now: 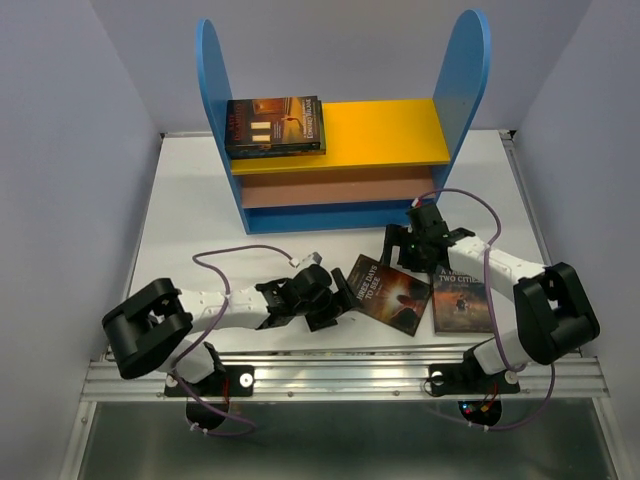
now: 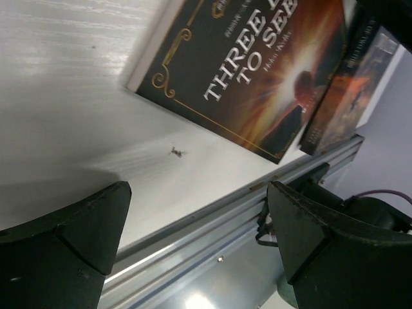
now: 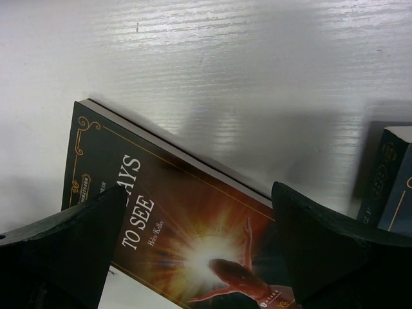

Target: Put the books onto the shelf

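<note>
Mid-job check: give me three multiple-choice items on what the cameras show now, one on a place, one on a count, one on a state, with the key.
1. Where does the stack of books lie?
A) at the left end of the shelf's yellow top board
B) on the middle board
C) on the blue base

2. How many books lie in view on the table?
A) one
B) two
C) four

3. How is the right claw?
A) shut on a book
B) open, holding nothing
C) shut on a shelf panel

Key:
1 A, the stack sits at that board's left end.
2 B, only Three Days to See and A Tale of Two Cities lie there.
3 B, its fingers stand apart over Three Days to See.
</note>
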